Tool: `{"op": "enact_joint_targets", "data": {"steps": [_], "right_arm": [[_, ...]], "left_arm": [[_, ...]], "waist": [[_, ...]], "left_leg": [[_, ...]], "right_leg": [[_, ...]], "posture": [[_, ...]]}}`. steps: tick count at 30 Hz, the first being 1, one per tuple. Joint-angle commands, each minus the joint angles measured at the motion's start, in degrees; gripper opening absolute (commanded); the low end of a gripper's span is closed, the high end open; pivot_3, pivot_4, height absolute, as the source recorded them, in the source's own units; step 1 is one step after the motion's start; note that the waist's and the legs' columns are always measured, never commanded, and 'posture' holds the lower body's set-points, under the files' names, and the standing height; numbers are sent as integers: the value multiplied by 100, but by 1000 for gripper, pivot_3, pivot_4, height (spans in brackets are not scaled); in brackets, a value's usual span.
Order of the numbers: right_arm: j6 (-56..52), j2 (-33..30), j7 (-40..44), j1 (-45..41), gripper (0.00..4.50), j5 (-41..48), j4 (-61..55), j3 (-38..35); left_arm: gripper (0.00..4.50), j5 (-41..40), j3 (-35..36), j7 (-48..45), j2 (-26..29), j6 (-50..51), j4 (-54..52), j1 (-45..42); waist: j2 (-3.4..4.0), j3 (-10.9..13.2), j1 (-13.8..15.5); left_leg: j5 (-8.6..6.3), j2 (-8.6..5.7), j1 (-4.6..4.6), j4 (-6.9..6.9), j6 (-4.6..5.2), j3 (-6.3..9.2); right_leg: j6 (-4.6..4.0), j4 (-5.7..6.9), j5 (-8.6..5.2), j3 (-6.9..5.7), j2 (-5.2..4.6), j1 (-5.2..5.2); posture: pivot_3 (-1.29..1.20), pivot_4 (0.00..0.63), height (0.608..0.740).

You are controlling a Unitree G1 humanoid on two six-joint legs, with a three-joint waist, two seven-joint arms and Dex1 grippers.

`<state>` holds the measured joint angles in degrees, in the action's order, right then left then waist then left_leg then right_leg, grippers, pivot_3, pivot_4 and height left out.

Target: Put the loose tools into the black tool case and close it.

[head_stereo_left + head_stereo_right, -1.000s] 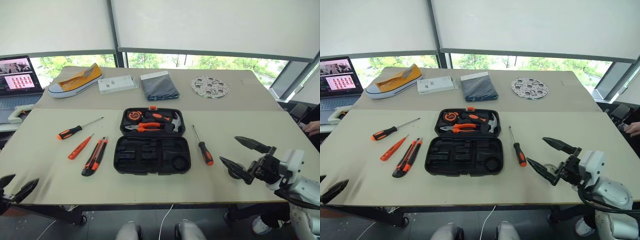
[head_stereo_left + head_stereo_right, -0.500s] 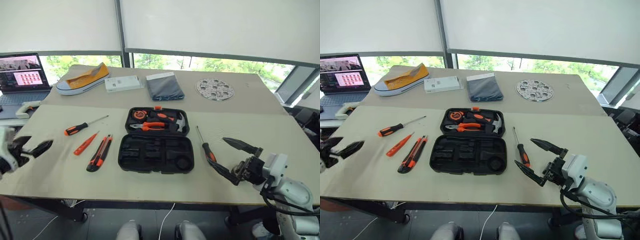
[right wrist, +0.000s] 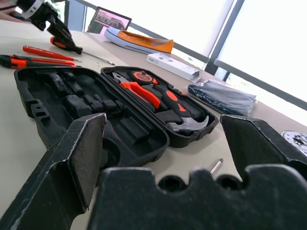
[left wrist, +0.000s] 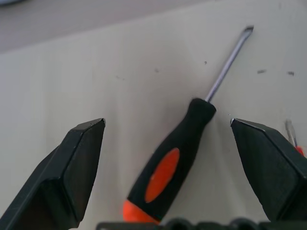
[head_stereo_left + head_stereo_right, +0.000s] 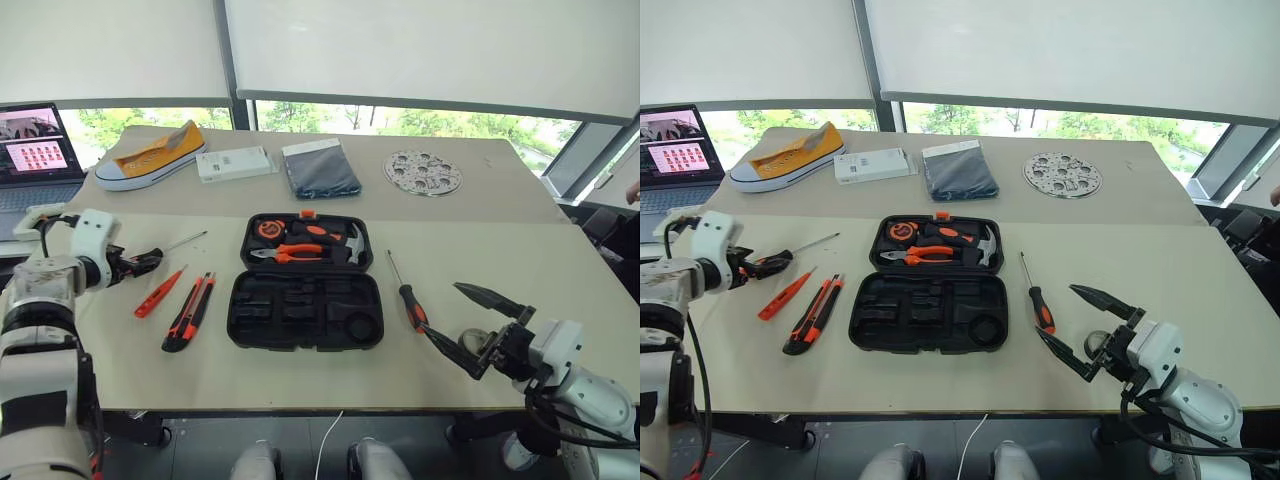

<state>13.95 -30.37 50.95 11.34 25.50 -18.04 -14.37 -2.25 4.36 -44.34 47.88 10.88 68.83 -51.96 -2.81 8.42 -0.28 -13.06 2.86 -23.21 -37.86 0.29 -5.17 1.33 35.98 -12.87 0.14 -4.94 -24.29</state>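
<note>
Left gripper point(image 4: 168, 139) jaws wide astride screwdriver point(image 4: 168, 167) handle; closing off-centre could roll it away across the table point(image 5: 300, 375).

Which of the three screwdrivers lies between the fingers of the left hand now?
The orange-and-black screwdriver on the far left. The open left hand straddles its handle. The slim all-orange screwdriver lies beside it, and the other orange-and-black screwdriver lies right of the case.
</note>
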Motion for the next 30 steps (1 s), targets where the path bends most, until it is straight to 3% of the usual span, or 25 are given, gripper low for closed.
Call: {"op": "enact_joint_targets", "data": {"steps": [1,2,3,10,12,17,21,25,30], "right_arm": [[33,-103,-114,12,4438,85,-419,-204],[-7,-137,-119,3,4438,122,-469,-212],[-55,-180,-102,-13,4500,171,-517,-201],[-398,-316,-98,-100,4500,421,-882,32],[-477,-312,-126,-188,4500,427,-891,93],[-597,-365,-52,-526,4500,458,-777,158],[-864,-410,-16,-939,4500,734,-600,106],[-934,-616,267,-1104,4500,763,-306,27],[-1300,-1215,748,-1362,4500,752,-13,108]], "left_arm": [[4500,219,-93,68,-73,21,321,-241],[4500,222,-72,107,-111,19,382,-258],[3980,216,-35,166,-143,47,441,-267],[1807,40,360,315,-104,-35,581,-113],[959,-75,532,255,-61,-266,544,-38],[883,-642,1170,-474,36,-1585,98,187],[883,-1157,1177,-2044,-109,-1894,-1138,411],[883,-1273,360,-3108,-410,-1532,-3181,865],[883,-407,-758,-3239,-525,-1676,-4149,1131]], "waist": [[-1,0,-2],[0,0,1],[0,0,1],[0,0,-35],[0,0,-57],[-8,5,-49],[-20,12,14],[-18,12,115],[-11,14,87]], "left_leg": [[0,-1,2,0,0,0],[0,0,2,-1,0,1],[1,-1,6,-2,0,3],[7,1,26,-3,-6,5],[9,1,28,-3,-8,7],[11,2,18,-3,-8,8],[12,1,-5,-12,-7,11],[9,-5,-8,-19,-2,12],[5,-9,-5,-27,4,11]], "right_leg": [[1,2,-1,0,-1,0],[1,4,-1,0,-1,1],[1,5,-1,0,-1,3],[1,16,-1,4,0,12],[1,17,-1,6,1,12],[-5,17,3,9,1,3],[-6,12,5,-3,-3,-2],[-5,8,5,-10,-12,5],[0,10,4,-2,-12,10]], "posture": [[0,150,740],[0,150,740],[0,150,740],[0,150,740],[0,150,740],[0,150,740],[0,150,740],[0,150,740],[0,150,740]]}}
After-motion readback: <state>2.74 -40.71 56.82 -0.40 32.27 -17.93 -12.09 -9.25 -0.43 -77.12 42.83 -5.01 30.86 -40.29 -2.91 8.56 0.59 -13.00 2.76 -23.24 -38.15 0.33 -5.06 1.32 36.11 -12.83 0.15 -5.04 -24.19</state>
